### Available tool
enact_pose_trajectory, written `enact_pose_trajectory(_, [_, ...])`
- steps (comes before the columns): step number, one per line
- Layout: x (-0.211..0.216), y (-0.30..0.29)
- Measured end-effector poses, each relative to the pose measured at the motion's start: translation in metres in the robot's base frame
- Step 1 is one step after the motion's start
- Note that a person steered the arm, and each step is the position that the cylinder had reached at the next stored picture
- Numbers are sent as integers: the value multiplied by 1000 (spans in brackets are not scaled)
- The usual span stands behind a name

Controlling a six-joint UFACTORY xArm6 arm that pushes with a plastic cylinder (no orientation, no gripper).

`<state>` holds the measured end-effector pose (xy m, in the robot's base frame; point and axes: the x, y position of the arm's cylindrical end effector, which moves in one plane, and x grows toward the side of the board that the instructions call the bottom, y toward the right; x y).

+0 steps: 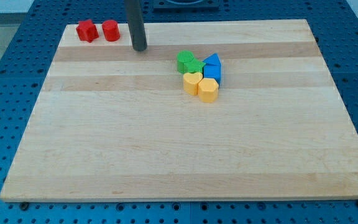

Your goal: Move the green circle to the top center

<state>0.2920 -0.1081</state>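
Wooden board fills most of the view, lying on a blue table with holes. I use the green circle as my marker. It sits above the middle of the board, a little toward the view's right, and it is part of a tight bunch of blocks. A second green block touches its lower right side; I cannot make out that one's shape. A blue triangle sits to the right of the green circle, with a blue block just under the triangle. A yellow heart lies right below the green circle, and a yellow block sits below it and to the right.

My tip rests on the board up and to the left of the green circle, apart from it and touching no block. My rod has no fingers, so nothing is held.

Far left of the green circle, at the board's top edge, sit a red star and a red circle, side by side.
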Motion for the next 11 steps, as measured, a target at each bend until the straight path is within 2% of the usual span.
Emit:
enact_pose_trajectory(1, [47,2])
enact_pose_trajectory(2, [66,27])
enact_pose_trajectory(4, [80,95])
enact_pose_trajectory(6, [64,112])
enact_pose_trajectory(11, [-14,111])
